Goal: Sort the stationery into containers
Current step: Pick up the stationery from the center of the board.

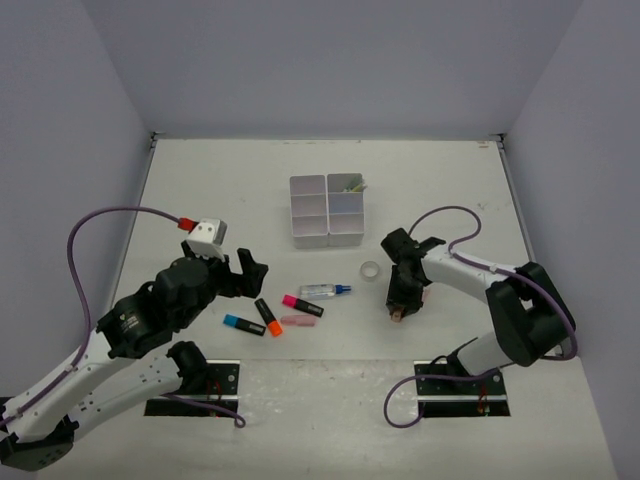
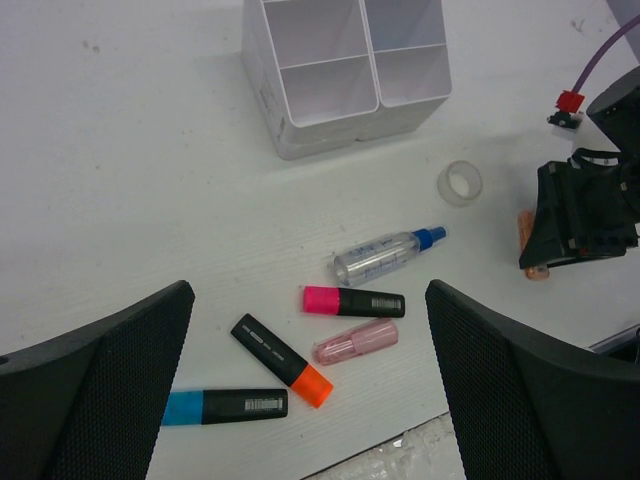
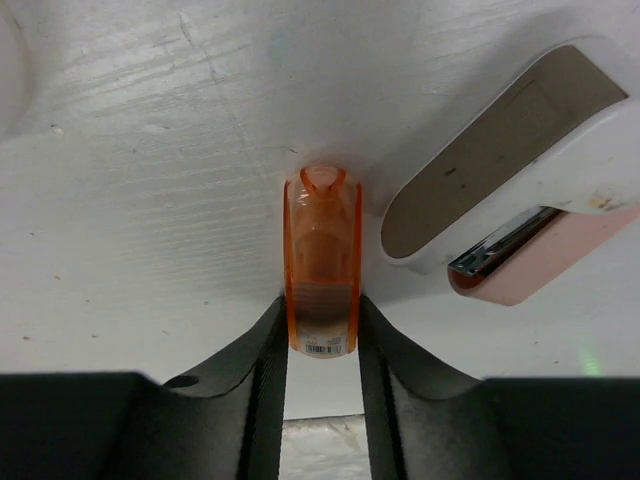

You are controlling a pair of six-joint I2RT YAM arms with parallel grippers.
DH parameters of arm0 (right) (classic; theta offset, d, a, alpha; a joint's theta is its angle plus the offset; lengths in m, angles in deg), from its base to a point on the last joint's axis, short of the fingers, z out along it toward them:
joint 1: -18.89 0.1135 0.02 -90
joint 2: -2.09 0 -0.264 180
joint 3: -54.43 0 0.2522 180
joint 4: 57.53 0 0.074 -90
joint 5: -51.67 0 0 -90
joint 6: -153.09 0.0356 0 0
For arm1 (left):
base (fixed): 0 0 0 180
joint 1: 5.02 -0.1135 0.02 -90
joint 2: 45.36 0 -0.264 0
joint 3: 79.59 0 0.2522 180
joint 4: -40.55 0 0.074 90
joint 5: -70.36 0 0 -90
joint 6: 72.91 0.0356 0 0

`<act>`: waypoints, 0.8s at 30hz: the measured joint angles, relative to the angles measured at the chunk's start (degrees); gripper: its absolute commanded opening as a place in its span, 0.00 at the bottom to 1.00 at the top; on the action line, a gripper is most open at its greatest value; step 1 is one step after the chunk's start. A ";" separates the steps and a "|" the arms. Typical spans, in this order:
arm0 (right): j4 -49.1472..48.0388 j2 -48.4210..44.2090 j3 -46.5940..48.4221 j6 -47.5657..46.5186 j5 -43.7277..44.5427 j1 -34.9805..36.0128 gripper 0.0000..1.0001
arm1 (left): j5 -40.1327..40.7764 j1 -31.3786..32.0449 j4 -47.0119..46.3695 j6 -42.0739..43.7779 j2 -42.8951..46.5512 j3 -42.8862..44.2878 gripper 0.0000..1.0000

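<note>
Pinching orange marker (image 3: 321, 262) in right gripper (image 1: 401, 304), flat on table (image 1: 200, 200), right of tray (image 1: 310, 240) and nearer the bases — left gripper (image 1: 245, 272) wide open, empty, left of tray

Top external camera, high behind the arm bases at 6 o'clock, takes in the whole table (image 1: 200, 200). Left wrist camera, at 8 o'clock and mid-height, faces 2 o'clock, sharing the organiser tray (image 1: 310, 240) (image 2: 330, 130) and tape ring (image 1: 371, 270) (image 2: 460, 183). Right wrist camera, at 4 o'clock, hangs close over an orange highlighter (image 3: 321, 265) (image 2: 526, 228), which the left wrist view also glimpses.
</note>
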State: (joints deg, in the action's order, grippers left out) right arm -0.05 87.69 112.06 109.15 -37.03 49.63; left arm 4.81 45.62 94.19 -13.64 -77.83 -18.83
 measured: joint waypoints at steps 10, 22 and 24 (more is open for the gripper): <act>-2.13 1.71 2.53 -1.07 -0.80 0.39 0.00 | -1.32 0.00 -0.42 0.43 -0.22 0.00 1.00; -41.66 -6.62 3.13 24.89 -3.00 4.80 0.00 | 0.31 0.00 -0.44 0.36 3.22 0.00 1.00; -46.97 -0.67 6.25 30.33 -2.01 5.15 0.00 | 0.45 0.00 -0.42 0.36 3.19 0.00 1.00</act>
State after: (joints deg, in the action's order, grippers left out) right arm -47.01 87.02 118.31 139.48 -39.04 54.78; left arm 5.26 45.62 93.77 -13.28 -74.65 -18.83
